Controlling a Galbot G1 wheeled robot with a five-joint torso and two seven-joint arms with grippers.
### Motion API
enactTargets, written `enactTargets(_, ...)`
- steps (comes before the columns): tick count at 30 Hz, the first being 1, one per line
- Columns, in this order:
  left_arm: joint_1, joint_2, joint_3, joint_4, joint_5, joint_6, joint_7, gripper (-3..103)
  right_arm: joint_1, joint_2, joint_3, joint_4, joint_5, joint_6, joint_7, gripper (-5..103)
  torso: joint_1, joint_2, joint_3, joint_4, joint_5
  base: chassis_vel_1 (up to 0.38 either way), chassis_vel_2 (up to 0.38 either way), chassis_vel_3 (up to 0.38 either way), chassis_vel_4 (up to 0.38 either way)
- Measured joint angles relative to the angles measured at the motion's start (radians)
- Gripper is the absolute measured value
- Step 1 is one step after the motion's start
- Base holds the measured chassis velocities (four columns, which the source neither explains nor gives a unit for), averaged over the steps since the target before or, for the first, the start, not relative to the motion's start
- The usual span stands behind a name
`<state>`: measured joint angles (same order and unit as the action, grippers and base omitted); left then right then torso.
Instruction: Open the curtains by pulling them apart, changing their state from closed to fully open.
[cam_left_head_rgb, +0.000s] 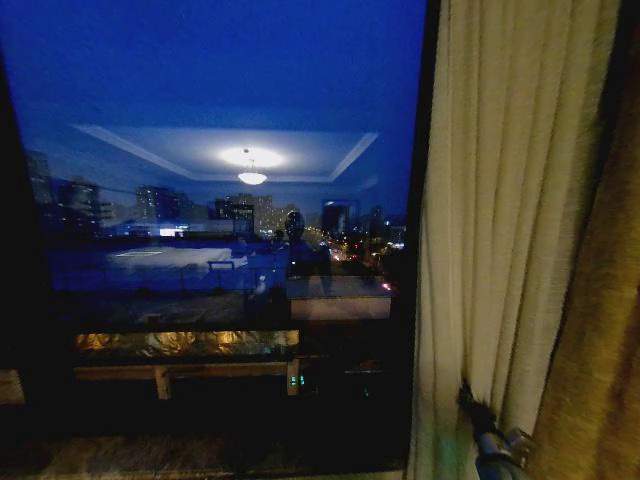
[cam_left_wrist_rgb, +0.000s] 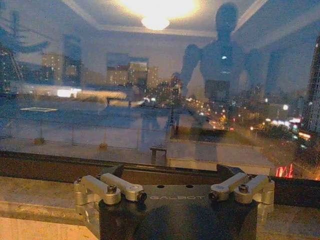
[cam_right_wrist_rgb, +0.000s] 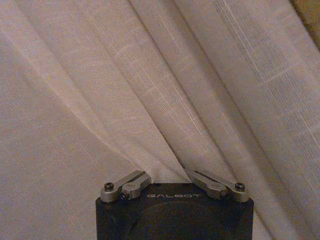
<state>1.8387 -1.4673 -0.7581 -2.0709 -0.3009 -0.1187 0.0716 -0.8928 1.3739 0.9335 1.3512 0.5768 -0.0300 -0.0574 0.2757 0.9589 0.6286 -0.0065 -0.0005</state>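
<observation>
The sheer cream-white curtain (cam_left_head_rgb: 500, 200) hangs bunched in vertical pleats at the right side of the window (cam_left_head_rgb: 220, 200). Low on its inner edge, my right gripper (cam_left_head_rgb: 470, 402) is shut on the fabric. In the right wrist view the curtain's (cam_right_wrist_rgb: 150, 90) pleats run together into a pinch at my right gripper (cam_right_wrist_rgb: 167, 177). My left gripper (cam_left_wrist_rgb: 174, 192) is open and holds nothing; it faces the bare glass just above the stone sill (cam_left_wrist_rgb: 35, 192).
A thick golden-brown drape (cam_left_head_rgb: 600, 350) hangs right of the sheer curtain. The glass shows a night city and reflects the ceiling lamp (cam_left_head_rgb: 251, 177) and my own body (cam_left_wrist_rgb: 220, 55). The sill (cam_left_head_rgb: 180, 455) runs along the window's bottom.
</observation>
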Motion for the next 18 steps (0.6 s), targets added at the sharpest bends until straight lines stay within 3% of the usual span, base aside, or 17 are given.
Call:
enactTargets(7, -0.002, 0.000, 0.001, 0.002, -0.003, -0.002, 0.001, 100, -0.068, 0.000, 0.009, 0.100, 0.043, -0.035, 0.017, -3, 0.000, 0.000, 0.000, -0.0005, 0.0004, 0.000, 0.000, 0.000, 0.000)
enactTargets(9, -0.003, 0.000, 0.001, 0.002, -0.003, -0.002, 0.001, 100, -0.085, 0.000, 0.008, 0.127, 0.053, -0.048, 0.018, 1, 0.000, 0.000, 0.000, -0.0008, 0.0005, 0.000, 0.000, 0.000, 0.000)
enactTargets(12, -0.006, 0.000, 0.002, 0.001, -0.006, -0.002, 0.001, 100, -0.137, 0.000, -0.015, 0.217, 0.055, -0.065, 0.020, 17, 0.000, 0.000, 0.000, -0.0002, 0.0005, 0.000, 0.000, 0.000, 0.000)
enactTargets(13, -0.006, 0.000, 0.002, 0.001, -0.006, -0.002, 0.001, 100, -0.137, 0.000, -0.015, 0.217, 0.055, -0.065, 0.020, 17, 0.000, 0.000, 0.000, -0.0002, 0.0005, 0.000, 0.000, 0.000, 0.000)
enactTargets(16, -0.006, 0.000, -0.001, 0.003, -0.009, -0.001, 0.001, 100, -0.186, 0.000, -0.054, 0.330, 0.055, -0.083, 0.031, 33, 0.000, 0.000, 0.000, 0.0000, 0.0002, 0.000, 0.000, 0.000, 0.000)
enactTargets(18, -0.007, 0.000, -0.002, 0.005, -0.010, -0.001, 0.001, 100, -0.197, 0.000, -0.065, 0.354, 0.054, -0.087, 0.036, 33, 0.000, 0.000, 0.000, -0.0002, 0.0003, 0.000, 0.000, 0.000, 0.000)
